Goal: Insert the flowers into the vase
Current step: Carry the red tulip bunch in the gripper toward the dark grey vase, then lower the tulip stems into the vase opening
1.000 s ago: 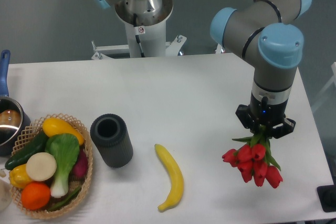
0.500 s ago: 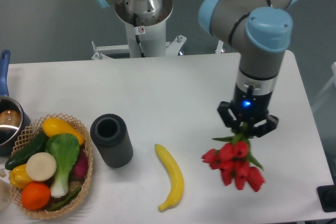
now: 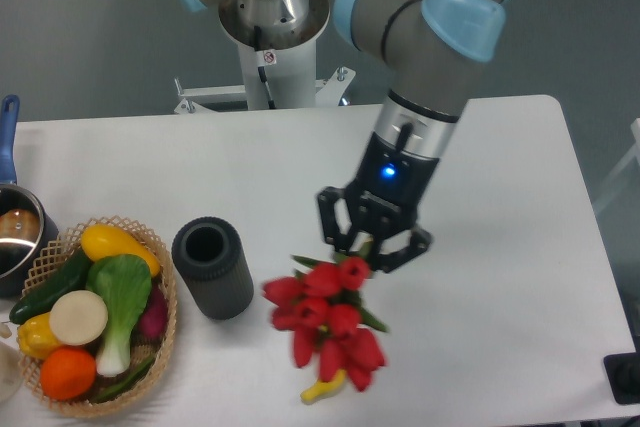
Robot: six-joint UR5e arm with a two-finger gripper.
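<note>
1. Since the earlier frames, the two-finger gripper has been carried left across the white table, from near the right edge to just right of the vase; the bunch has been carried with it and now covers most of the yellow banana.
2. The bunch of red tulip heads with green stems, the flowers, is held by the stem end in the black gripper, jaws clamped on the stems.
3. The bunch hangs below the gripper, heads toward the camera and lower, stems up at the claw; the long axis is tilted, not plumb.
4. The dark grey ribbed cylindrical vase stands upright, mouth open upward, to the left of the gripper and of the flowers; nothing is in it.
5. Key relation: the vase mouth lies left of the claw and slightly beyond the flower heads; the nearest heads are just right of the vase wall, apparently not touching.
6. Judgement: the stems are at the gripped end, so reorienting is likely needed before the bunch can be lowered stem-first into the vase mouth.
7. Left of the vase, a woven wicker basket of mixed vegetables is seen; further left, a steel pot with a blue handle is cut off by the frame edge.
</note>
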